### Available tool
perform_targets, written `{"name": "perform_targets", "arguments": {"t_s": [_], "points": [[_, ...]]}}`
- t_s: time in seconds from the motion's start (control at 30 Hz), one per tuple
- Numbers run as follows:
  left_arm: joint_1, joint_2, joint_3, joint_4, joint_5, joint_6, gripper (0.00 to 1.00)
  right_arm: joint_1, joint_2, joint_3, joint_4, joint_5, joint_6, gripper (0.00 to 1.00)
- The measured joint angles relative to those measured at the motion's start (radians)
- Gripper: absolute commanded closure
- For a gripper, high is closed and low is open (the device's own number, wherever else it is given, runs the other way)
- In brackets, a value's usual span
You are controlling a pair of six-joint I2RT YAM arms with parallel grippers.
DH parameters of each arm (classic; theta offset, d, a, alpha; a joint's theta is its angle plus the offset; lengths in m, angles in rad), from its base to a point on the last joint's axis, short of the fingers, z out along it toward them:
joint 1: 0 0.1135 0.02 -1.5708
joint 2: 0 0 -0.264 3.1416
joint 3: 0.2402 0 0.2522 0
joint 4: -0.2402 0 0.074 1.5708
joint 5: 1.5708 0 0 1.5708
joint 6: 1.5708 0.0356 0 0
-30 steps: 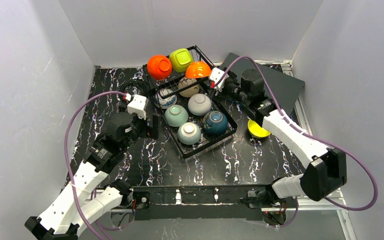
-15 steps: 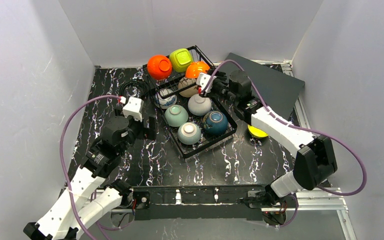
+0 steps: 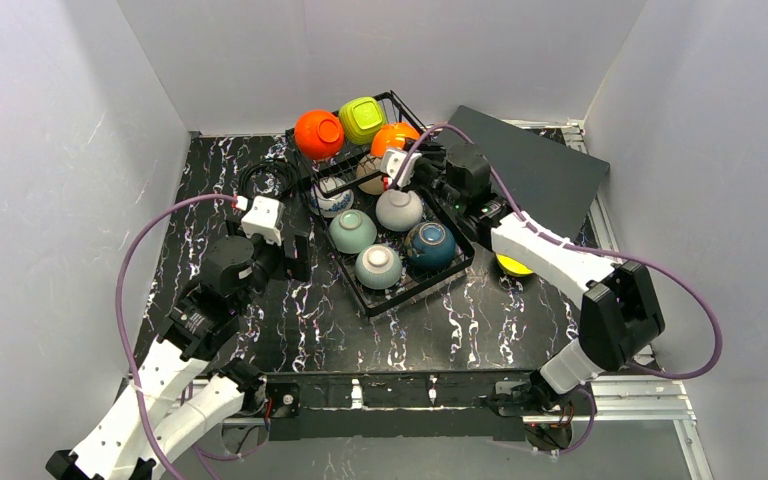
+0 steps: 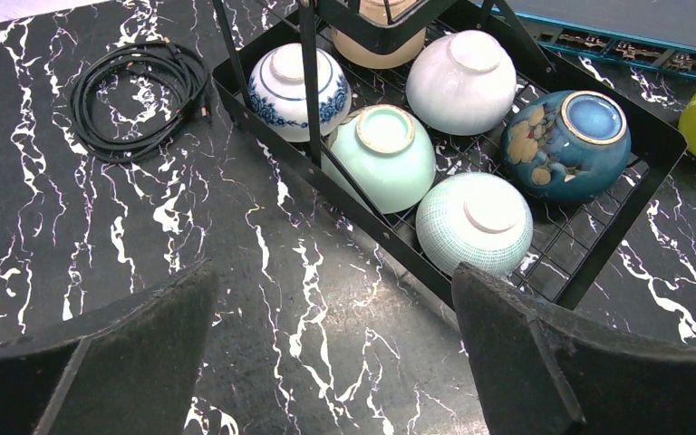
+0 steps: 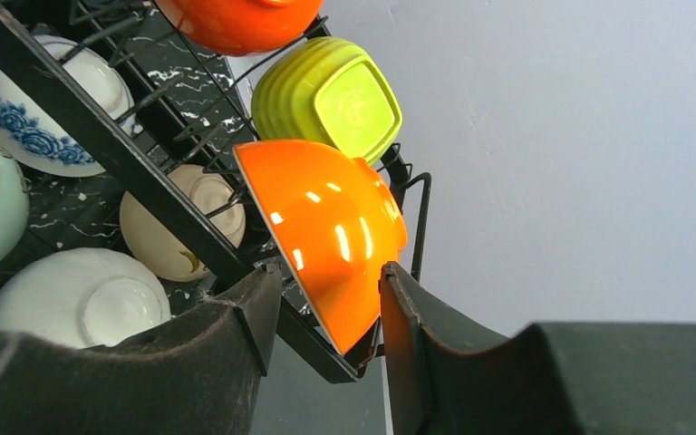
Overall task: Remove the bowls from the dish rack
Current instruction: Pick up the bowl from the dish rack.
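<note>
While straddling the rim of the orange bowl (image 5: 326, 217) on the rack (image 3: 420, 287) top tier with the right gripper (image 5: 330, 272) half-closed, contact unclear, left gripper (image 4: 333, 276) wide open, beware a thin glossy-edge pinch: could slip and drop onto bowls (image 5: 82, 299) below.

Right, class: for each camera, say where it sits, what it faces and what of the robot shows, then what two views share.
Top: above, behind the arms, looking down at the rack; both arms show.
Left wrist: high by the rack, facing its bowls; its fingers show.
Right wrist: at the rack's raised tier, facing an orange bowl; its fingers show.
Both wrists see the white bowl.
</note>
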Motion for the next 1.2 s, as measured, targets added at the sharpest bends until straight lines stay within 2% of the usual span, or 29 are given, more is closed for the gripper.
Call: {"name": "perform_targets", "arguments": {"t_s": [0.43,0.87,1.2], "points": [[0.000,-0.006,0.000,0.005,0.000,0.000,0.02,0.006,0.036,0.013,-0.003,0.063,-0.052,0.51],[0.000,-0.009,-0.001,0.005,0.000,0.002,0.02,0.011,0.081,0.014,0.102,0.113,-0.058,0.53],[0.000,-0.011,-0.002,0.005,0.000,0.002,0.02,0.022,0.113,0.014,0.166,0.184,-0.138,0.56]]}}
